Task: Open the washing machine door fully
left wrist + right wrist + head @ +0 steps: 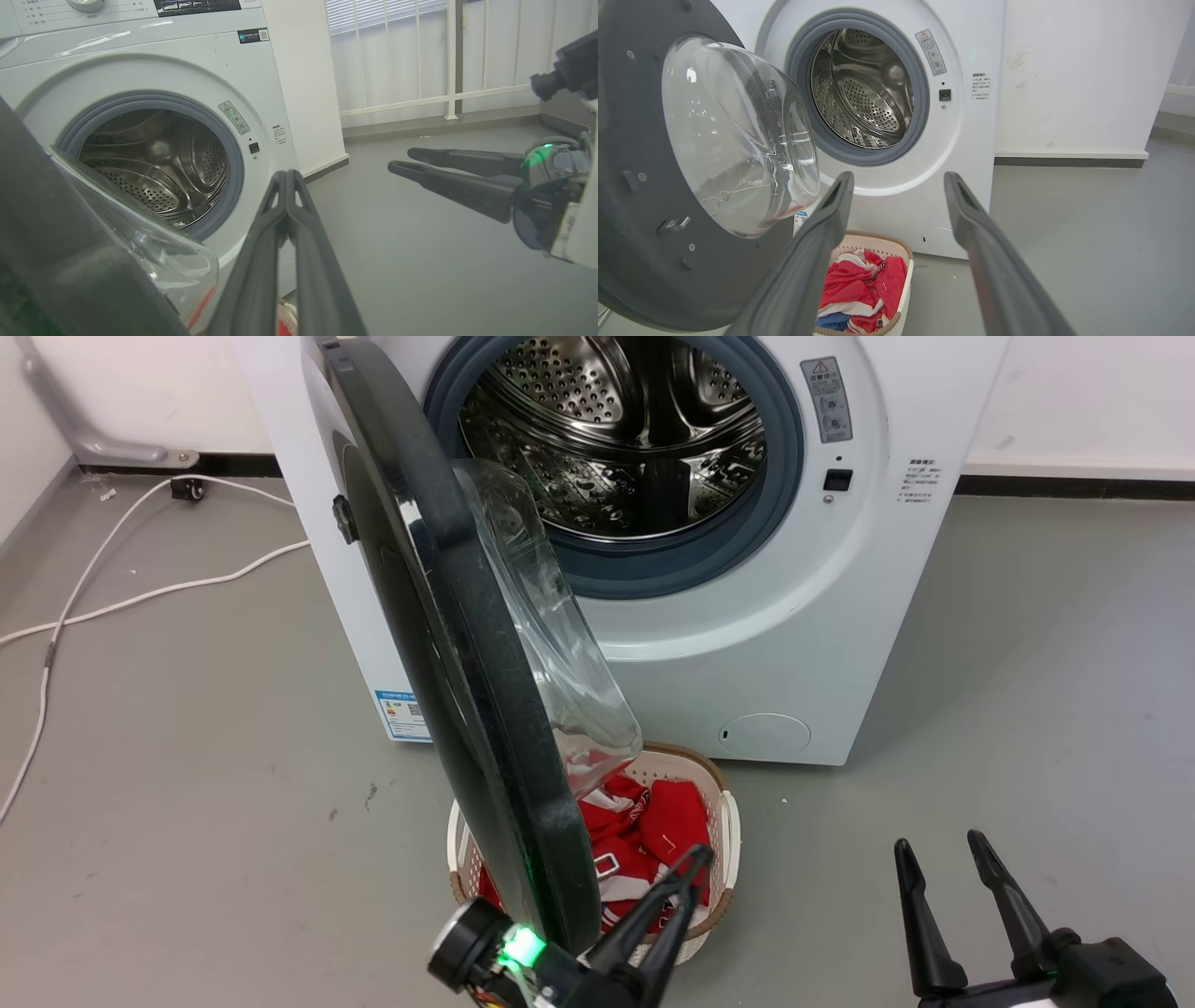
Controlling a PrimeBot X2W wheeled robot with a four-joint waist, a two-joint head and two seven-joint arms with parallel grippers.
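Observation:
The white washing machine (pixel 794 616) stands at the top centre with its steel drum (pixel 616 439) exposed. The washing machine door (pixel 448 644), glossy black with a clear glass bowl (pixel 551 635), stands swung out from its left-side hinge, roughly edge-on to me. My left gripper (pixel 698 861) is shut with nothing between its fingers, just right of the door's lower inner rim; I cannot tell whether it touches. In the left wrist view the door (pixel 46 242) sits left of the shut left gripper (pixel 287 175). My right gripper (pixel 938 845) is open at lower right, apart from the door (pixel 630 116).
A white laundry basket (pixel 728 821) with red clothes (pixel 653 831) sits on the grey floor below the door, in front of the machine. White cables (pixel 121 607) trail across the floor at left. A wall and railing (pixel 448 93) stand beyond the machine's right side.

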